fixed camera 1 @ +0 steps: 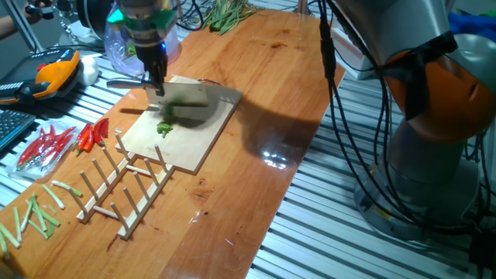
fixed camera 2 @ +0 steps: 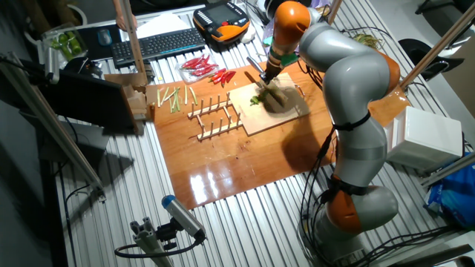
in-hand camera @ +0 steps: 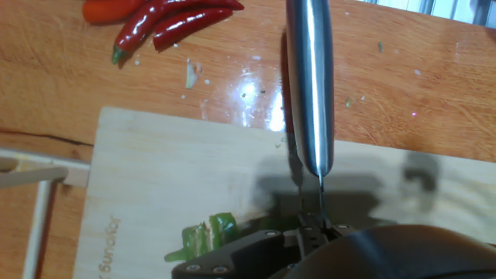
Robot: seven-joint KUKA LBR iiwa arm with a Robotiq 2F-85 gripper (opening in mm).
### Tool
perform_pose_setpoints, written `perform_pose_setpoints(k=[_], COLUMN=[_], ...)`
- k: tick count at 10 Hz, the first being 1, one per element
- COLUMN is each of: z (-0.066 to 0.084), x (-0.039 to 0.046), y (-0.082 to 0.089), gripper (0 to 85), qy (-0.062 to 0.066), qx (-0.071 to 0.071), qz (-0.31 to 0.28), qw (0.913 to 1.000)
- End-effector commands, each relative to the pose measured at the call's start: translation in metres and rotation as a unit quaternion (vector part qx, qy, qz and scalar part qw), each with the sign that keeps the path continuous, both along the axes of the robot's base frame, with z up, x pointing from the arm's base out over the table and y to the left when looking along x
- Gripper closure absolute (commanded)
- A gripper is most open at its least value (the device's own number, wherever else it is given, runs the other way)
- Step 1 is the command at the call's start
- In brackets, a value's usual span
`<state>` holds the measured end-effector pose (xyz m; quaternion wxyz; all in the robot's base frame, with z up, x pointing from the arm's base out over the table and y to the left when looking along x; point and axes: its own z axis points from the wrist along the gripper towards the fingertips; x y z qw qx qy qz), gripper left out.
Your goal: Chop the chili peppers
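A small bright green chili [fixed camera 1: 165,128] lies on the pale wooden cutting board [fixed camera 1: 198,147], near its left side. It shows in the other fixed view [fixed camera 2: 255,99] and, partly cut, at the bottom of the hand view [in-hand camera: 205,236]. My gripper [fixed camera 1: 157,77] is just above the board [fixed camera 2: 271,119] and shut on a knife. The knife's steel handle [in-hand camera: 310,77] runs up the middle of the hand view past the board's edge. In one fixed view the blade [fixed camera 1: 194,105] is a broad pale plate right beside the chili.
Slim red chilies [fixed camera 1: 91,136] [in-hand camera: 167,15] lie on the table left of the board. A wooden peg rack [fixed camera 1: 128,182] stands in front of the board. Pale green stalk sticks [fixed camera 1: 35,213] lie at the near left. An orange pendant [fixed camera 1: 50,74] and a keyboard [fixed camera 2: 156,44] are beyond.
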<state>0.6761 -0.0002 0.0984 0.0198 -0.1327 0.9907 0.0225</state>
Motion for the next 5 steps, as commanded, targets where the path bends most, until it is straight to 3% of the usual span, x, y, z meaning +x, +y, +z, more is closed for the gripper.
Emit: perform_pose_setpoints(k=[1, 5], z=[-0.0011, -0.0059], x=[0.0003, 0.0002], y=[-0.0003, -0.0013], gripper=[85.0, 85.0], qy=[0.000, -0.003], qx=[0.000, -0.002], qz=[0.000, -0.001], qw=[1.0000, 1.0000])
